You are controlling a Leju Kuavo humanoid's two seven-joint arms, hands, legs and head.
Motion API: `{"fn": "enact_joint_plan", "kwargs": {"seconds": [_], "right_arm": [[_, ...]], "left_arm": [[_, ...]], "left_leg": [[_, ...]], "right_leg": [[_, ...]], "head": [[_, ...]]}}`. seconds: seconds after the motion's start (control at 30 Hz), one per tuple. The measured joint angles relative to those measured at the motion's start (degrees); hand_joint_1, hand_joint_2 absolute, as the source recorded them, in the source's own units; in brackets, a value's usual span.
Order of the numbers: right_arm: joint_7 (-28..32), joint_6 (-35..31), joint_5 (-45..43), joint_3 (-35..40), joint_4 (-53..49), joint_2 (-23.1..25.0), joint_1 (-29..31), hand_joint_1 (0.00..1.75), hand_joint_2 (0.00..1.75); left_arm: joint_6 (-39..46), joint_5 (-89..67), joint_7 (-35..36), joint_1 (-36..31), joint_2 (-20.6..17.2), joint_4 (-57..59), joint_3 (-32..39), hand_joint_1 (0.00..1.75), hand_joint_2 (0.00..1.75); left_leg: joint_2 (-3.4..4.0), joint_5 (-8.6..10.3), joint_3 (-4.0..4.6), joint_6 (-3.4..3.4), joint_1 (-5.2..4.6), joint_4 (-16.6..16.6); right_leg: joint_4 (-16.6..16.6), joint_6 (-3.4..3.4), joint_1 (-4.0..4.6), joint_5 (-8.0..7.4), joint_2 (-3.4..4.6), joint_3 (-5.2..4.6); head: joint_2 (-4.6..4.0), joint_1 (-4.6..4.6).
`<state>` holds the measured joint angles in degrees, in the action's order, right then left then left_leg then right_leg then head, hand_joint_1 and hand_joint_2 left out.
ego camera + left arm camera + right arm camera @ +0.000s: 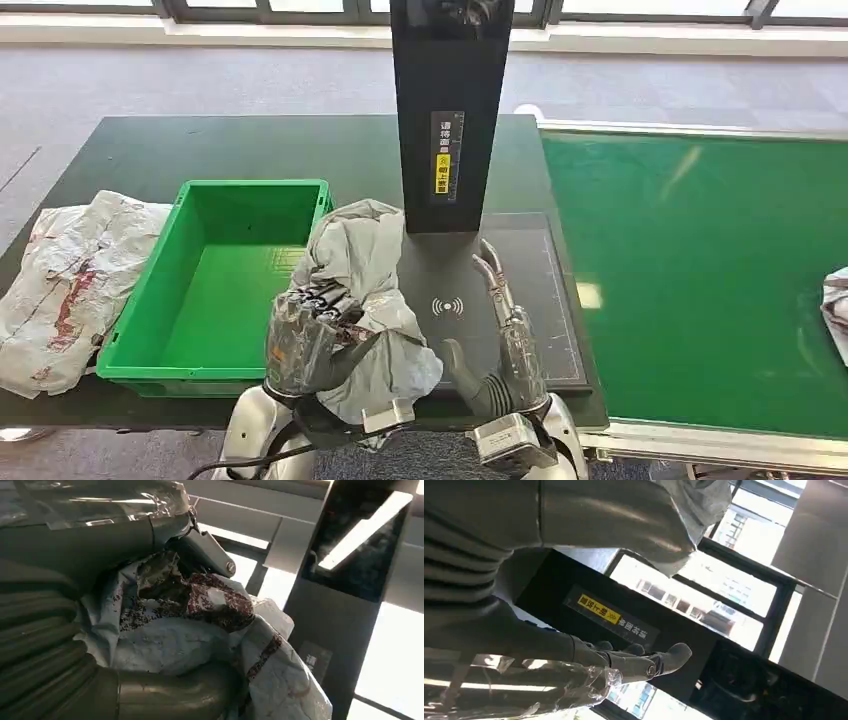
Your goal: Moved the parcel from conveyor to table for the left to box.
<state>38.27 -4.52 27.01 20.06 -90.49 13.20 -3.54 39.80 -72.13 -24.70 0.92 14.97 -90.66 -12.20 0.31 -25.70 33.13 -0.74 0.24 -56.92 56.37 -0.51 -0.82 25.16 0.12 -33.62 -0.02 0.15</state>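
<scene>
1. Green plastic box (pixel 225 290) sits on the left part of a dark table (pixel 200 150), open at the top. Its bare green floor is all that can be seen inside it.
2. Just right of the box, a crumpled grey parcel (pixel 365 275) is held above the table's near edge, with its upper end close to the box's right wall.
3. The left hand (pixel 305 340) grips the lower part of the parcel, its fingers curled around the bag. In the left wrist view, the same parcel (pixel 200 630) shows pale wrapping with dark reddish print, pressed against the thick grey thumb.
4. The right hand (pixel 500 320) holds nothing. Its fingers are stretched out and apart, pointing away from the robot, over a flat black scanner pad (pixel 530 300) marked with a wireless symbol.
5. A black upright scanner post (pixel 450 110) with a yellow label rises from the far end of the pad.
6. On the table to the left of the box lies a second crumpled white bag (pixel 70 280) with red marks.
7. A green conveyor (pixel 700 270) runs along the table's right side, and the edge of another pale bag (pixel 835 310) rests on it at the far right.
</scene>
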Motion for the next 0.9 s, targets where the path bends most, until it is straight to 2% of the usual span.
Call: {"fn": "enact_joint_plan", "kwargs": {"seconds": [0.23, 0.37, 0.5, 0.67, 0.9], "right_arm": [[0.8, 1.2, -1.4, -0.5, 0.0, 0.4, 0.7, 0.0, 1.75], [0.9, 2.0, -1.7, -1.0, 0.2, 0.7, 1.3, 0.0, 1.75], [0.9, 2.1, -1.7, -1.1, 0.6, 1.0, 1.9, 0.0, 1.75], [0.9, 2.1, -1.7, -1.2, 0.9, 1.1, 1.9, 0.0, 1.75], [1.5, 2.4, -2.2, -1.2, 1.7, 1.2, 1.9, 0.0, 1.75]], "left_arm": [[0.0, 1.2, -1.6, -3.3, 0.5, -0.1, 6.0, 1.75, 1.75], [0.0, 3.4, 0.3, -6.6, 0.5, 0.9, 9.3, 1.75, 1.75], [0.0, 7.3, 1.8, -13.3, -1.4, 5.3, 13.8, 1.75, 1.75], [0.0, 6.2, 0.3, -18.2, -2.3, 8.3, 19.1, 1.75, 1.75], [0.0, 1.1, 0.5, -32.1, -5.5, 18.8, 30.3, 1.75, 1.75]], "left_leg": [[0.0, 0.02, -0.02, -0.01, 0.0, 0.0], [-0.03, 0.03, -0.01, -0.01, 0.01, 0.0], [-0.05, 0.09, -0.01, -0.08, 0.04, 0.0], [-0.08, 0.13, -0.01, -0.13, 0.07, 0.0], [-0.18, 0.2, 0.04, -0.22, 0.14, 0.0]], "right_leg": [[0.0, 0.01, 0.01, -0.01, 0.01, 0.0], [0.0, 0.01, 0.0, -0.01, -0.02, 0.02], [0.1, 0.03, 0.03, -0.04, -0.02, 0.01], [0.1, 0.06, 0.05, -0.06, -0.02, 0.0], [0.1, 0.1, 0.13, -0.09, -0.07, -0.02]], "head": [[-0.02, 0.0], [0.0, 0.02], [-0.02, 0.0], [-0.02, 0.02], [-0.02, 0.02]]}}
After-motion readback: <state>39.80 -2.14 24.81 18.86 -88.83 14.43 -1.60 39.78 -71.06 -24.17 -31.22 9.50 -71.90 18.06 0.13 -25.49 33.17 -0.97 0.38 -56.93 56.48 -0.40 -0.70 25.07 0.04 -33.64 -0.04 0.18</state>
